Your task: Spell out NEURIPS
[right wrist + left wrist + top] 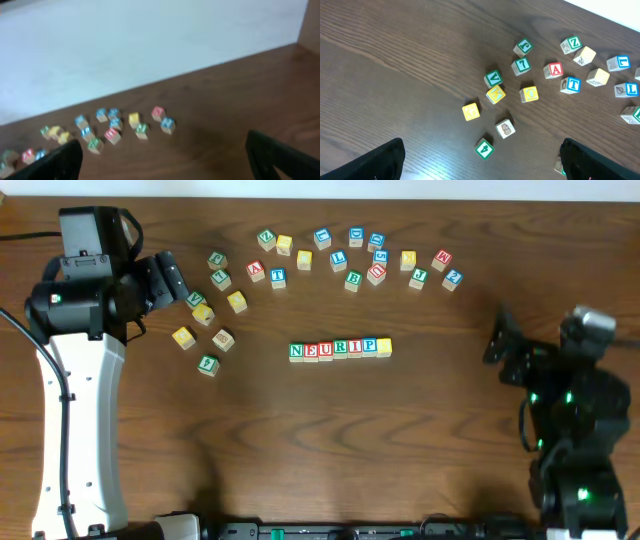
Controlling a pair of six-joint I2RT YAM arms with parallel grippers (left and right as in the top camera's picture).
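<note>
NEURIPS row (pixel 340 349): seven touching cubes, letters green-red-red-green-red-blue, last one yellowish
left hand (pixel 172 280): wide open
right hand (pixel 500 337): wide too

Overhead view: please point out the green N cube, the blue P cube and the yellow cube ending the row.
green N cube (pixel 297 351), overhead view, top face.
blue P cube (pixel 369 346), overhead view, top face.
yellow cube (pixel 384 347), overhead view, top face.

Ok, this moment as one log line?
row: N-E-U-R-I-P plus yellowish end cube | left gripper: open, empty, near loose cubes | right gripper: open, empty, right of row
</note>
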